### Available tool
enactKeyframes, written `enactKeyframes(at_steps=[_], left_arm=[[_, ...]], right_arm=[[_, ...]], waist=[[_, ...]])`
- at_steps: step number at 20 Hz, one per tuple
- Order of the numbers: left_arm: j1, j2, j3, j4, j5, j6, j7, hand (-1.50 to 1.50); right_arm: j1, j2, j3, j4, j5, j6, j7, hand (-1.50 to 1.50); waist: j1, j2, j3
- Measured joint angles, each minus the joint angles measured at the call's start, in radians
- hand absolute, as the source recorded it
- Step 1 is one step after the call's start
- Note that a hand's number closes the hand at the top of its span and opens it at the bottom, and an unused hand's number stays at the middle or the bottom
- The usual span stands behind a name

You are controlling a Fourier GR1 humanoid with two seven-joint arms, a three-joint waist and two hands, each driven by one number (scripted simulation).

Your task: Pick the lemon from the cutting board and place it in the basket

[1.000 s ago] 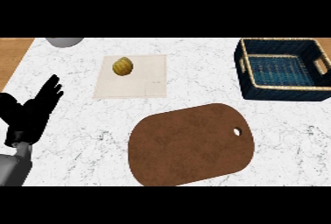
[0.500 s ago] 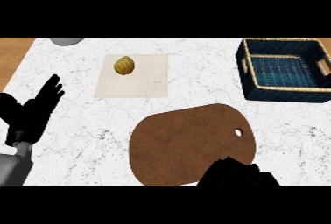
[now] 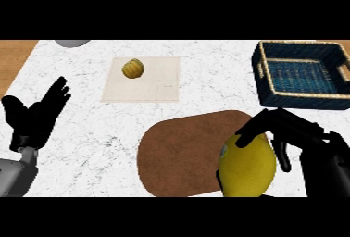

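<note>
A large yellow lemon (image 3: 247, 167) is over the right end of the brown oval cutting board (image 3: 179, 157), low in the head view. My right hand (image 3: 309, 144) comes in from the lower right, and its fingers (image 3: 263, 126) curl over the lemon's top and right side. The lemon's lower end is cut off by the view's edge. The dark blue basket (image 3: 298, 44), with a tan rim, stands at the far right just beyond this hand, and nothing shows inside it. My left hand (image 3: 37, 118) rests open at the left edge, fingers up.
A pale square mat (image 3: 156, 88) lies at the back centre-left with a small yellow-brown oval fruit (image 3: 133, 68) on it. A grey round object (image 3: 71, 43) pokes in at the top left. Wooden floor (image 3: 15, 55) shows past the counter's left edge.
My right hand has come up from the lower edge over the brown board's right end, and the yellow lemon now shows in its fingers. The left hand has stayed still.
</note>
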Motion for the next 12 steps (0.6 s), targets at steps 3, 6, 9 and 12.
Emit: enactKeyframes(at_steps=[3,6,9,12], left_arm=[[0.007,0.000,0.000,-0.008,0.000,-0.002,0.001,0.00],[0.014,0.000,0.008,-0.021,0.004,-0.010,0.005,0.00],[0.011,-0.002,0.009,-0.022,0.002,-0.007,0.006,0.00],[0.021,-0.003,0.011,-0.041,-0.001,-0.008,0.013,0.00]], right_arm=[[-0.134,-0.009,-0.120,0.031,-0.024,0.047,0.052,1.50],[-0.259,-0.055,-0.250,0.087,-0.059,0.080,0.074,1.50],[-0.337,-0.120,-0.369,0.156,-0.099,0.100,0.060,1.50],[-0.380,-0.181,-0.457,0.258,-0.127,0.098,0.009,1.50]], waist=[[0.004,-0.001,0.000],[0.008,-0.001,-0.001],[0.006,0.000,-0.001],[0.010,0.000,-0.002]])
